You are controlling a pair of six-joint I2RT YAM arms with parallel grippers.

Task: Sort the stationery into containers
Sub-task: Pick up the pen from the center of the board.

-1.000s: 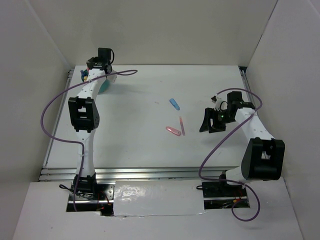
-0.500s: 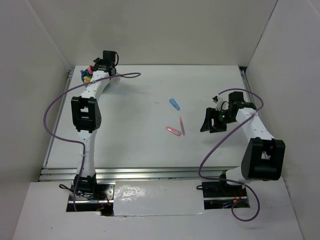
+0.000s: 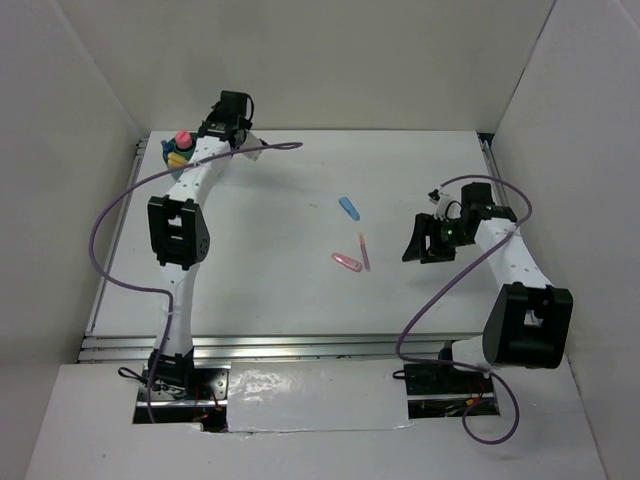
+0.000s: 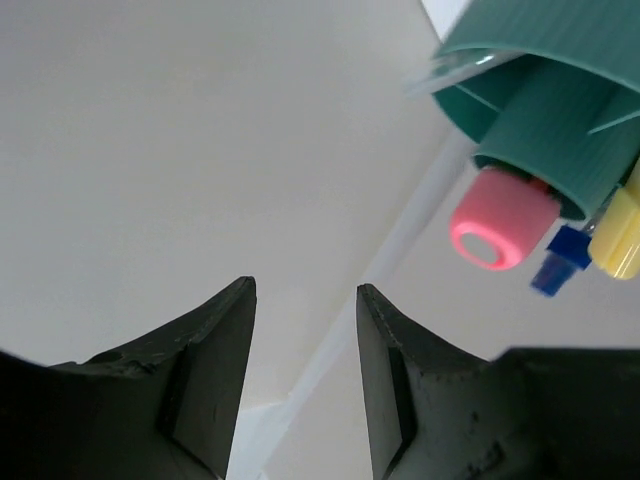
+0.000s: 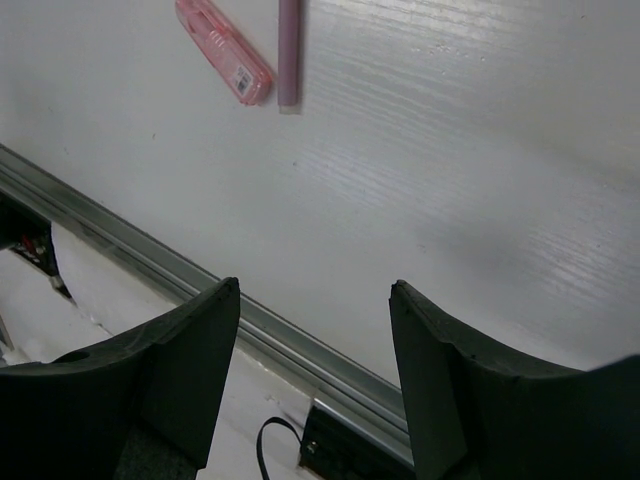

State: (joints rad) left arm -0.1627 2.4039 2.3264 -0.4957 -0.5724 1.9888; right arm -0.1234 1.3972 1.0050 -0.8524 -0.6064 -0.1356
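**Both jaws empty: loose pieces lie ahead of the right jaws, and the teal tub (image 4: 540,90) is by the left.**

The right jaws stand wide apart over the surface (image 5: 450,150) with nothing between them. The pink clip (image 5: 223,50) and thin pink pen (image 5: 289,50) lie just beside each other, ahead of those jaws and off toward the finger on the left of the wrist view. The small blue piece (image 3: 348,207) lies farther beyond. All three look like light, stiff, smooth plastic lying flat, so they are likely to skid or roll. I judge a pinch across the pen's middle, square to its length, to be safest, and the clip is best taken across its narrow width. The left jaws are parted and hold nothing. The tub sits beyond their right finger, with a pink marker (image 4: 503,218) and a yellow highlighter (image 4: 620,235) poking out of it.
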